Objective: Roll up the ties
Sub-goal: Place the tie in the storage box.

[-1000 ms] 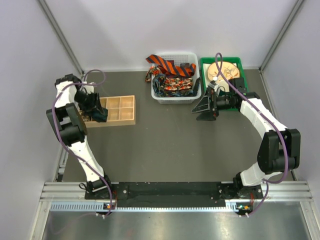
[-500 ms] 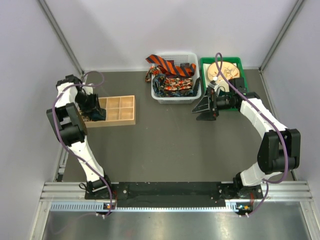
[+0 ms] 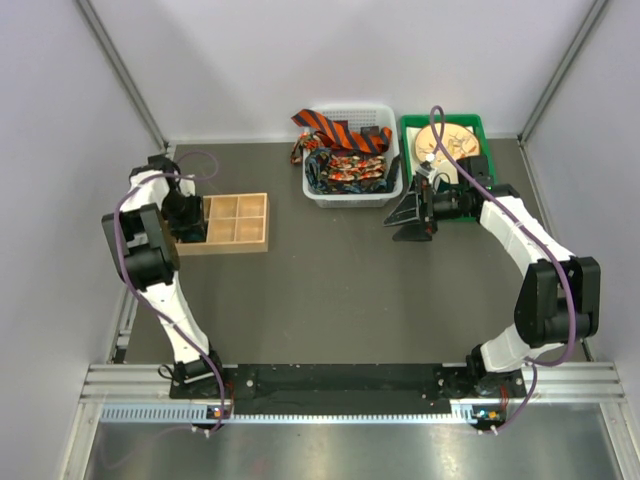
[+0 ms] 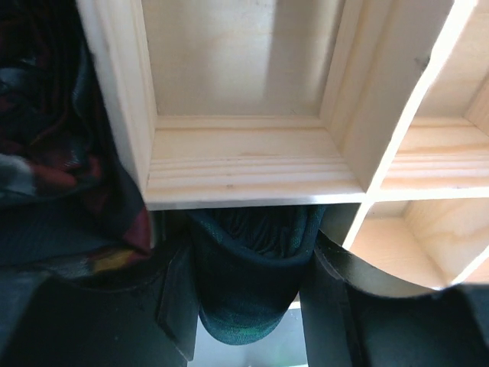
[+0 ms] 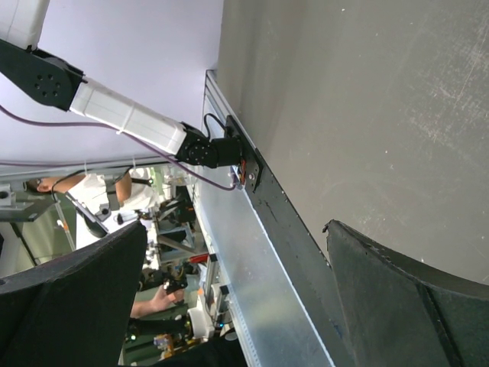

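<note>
My left gripper (image 4: pixel 250 248) is shut on a rolled dark teal tie (image 4: pixel 244 313), which fills the gap between both fingers. It is down inside the near-left compartment of the wooden tray (image 4: pixel 252 164), at the tray's left end (image 3: pixel 240 243) in the top view. A dark tie with red pattern (image 4: pixel 46 168) lies in the compartment to the left. More ties fill the white basket (image 3: pixel 312 190): an orange-and-black striped tie (image 3: pixel 330 127) and red-patterned ties (image 3: pixel 350 168). My right gripper (image 3: pixel 410 218) stands open over bare table, nothing between its fingers (image 5: pixel 397 298).
A green bin (image 3: pixel 475 125) with round wooden pieces stands right of the basket, just behind my right arm. White walls close in the table at the back and sides. The metal rail (image 5: pixel 252 260) runs along the near edge.
My left arm has swung a little to the right and its gripper has tipped down into the tray's left end. The right arm has not moved.
</note>
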{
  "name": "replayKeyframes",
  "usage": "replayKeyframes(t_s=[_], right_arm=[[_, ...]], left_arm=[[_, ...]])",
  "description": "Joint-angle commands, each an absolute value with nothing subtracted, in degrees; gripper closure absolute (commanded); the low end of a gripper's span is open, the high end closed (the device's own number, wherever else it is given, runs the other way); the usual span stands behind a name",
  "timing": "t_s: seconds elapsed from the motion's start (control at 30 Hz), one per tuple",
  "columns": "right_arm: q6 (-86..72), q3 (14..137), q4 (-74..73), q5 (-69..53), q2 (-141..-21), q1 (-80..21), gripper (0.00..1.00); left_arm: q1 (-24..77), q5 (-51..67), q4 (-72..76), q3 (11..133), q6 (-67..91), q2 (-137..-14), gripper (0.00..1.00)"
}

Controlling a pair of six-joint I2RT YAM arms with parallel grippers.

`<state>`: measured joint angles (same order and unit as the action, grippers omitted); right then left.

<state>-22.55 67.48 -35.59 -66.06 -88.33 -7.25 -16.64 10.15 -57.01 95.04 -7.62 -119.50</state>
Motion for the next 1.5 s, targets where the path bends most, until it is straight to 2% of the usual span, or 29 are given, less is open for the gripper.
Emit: replayKeyframes(t_s=[0.0, 0.03, 0.1, 0.2, 0.27, 0.4, 0.47, 0.9, 0.93, 0.97, 1.07, 1.47], right_arm=[[-21.0, 70.0, -35.2, -66.8, -88.6, -7.1, 0.01], [-20.8, 70.0, -35.2, -66.7, -88.7, -7.2, 0.01], [-20.7, 70.2, -35.5, -66.7, -88.7, -7.2, 0.01], [-20.0, 70.5, -36.3, -66.6, -88.7, -7.2, 0.01], [-19.8, 70.6, -36.4, -66.6, -88.6, -7.2, 0.01], [-19.7, 70.6, -36.5, -66.6, -88.7, -7.2, 0.01], [-19.5, 70.7, -36.6, -66.7, -88.6, -7.2, 0.01], [-20.0, 70.1, -35.9, -67.0, -88.2, -7.2, 0.01], [-20.0, 70.1, -35.9, -66.9, -88.2, -7.1, 0.01], [-20.0, 70.2, -35.9, -67.1, -88.2, -7.2, 0.01], [-20.1, 70.0, -35.8, -67.0, -88.1, -7.1, 0.01], [-16.1, 72.8, -39.0, -63.6, -87.1, -7.2, 0.01]], left_arm=[[-14.2, 5.5, -53.3, 91.2, -4.5, -116.3, 0.9], [-13.9, 4.4, -52.6, 90.4, -4.0, -115.5, 0.84], [-13.2, 4.2, -51.3, 88.8, -3.8, -114.8, 0.8], [-13.0, 4.4, -51.1, 88.4, -3.2, -114.0, 0.55], [-12.9, 4.8, -51.2, 88.9, -3.0, -113.4, 0.44], [-12.4, 5.2, -51.6, 89.7, -3.6, -112.1, 0.38], [-12.4, 5.5, -52.4, 91.1, -3.9, -112.1, 0.31], [-11.7, 6.0, -56.3, 95.2, -5.4, -110.2, 0.21], [-11.7, 6.0, -56.4, 95.2, -5.4, -110.0, 0.11], [-11.7, 5.9, -56.7, 95.4, -5.5, -109.9, 0.07], [-11.5, 5.9, -56.7, 95.8, -5.7, -109.0, 0.02], [-7.0, 4.8, -57.8, 99.9, -8.1, -104.2, 0.01]])
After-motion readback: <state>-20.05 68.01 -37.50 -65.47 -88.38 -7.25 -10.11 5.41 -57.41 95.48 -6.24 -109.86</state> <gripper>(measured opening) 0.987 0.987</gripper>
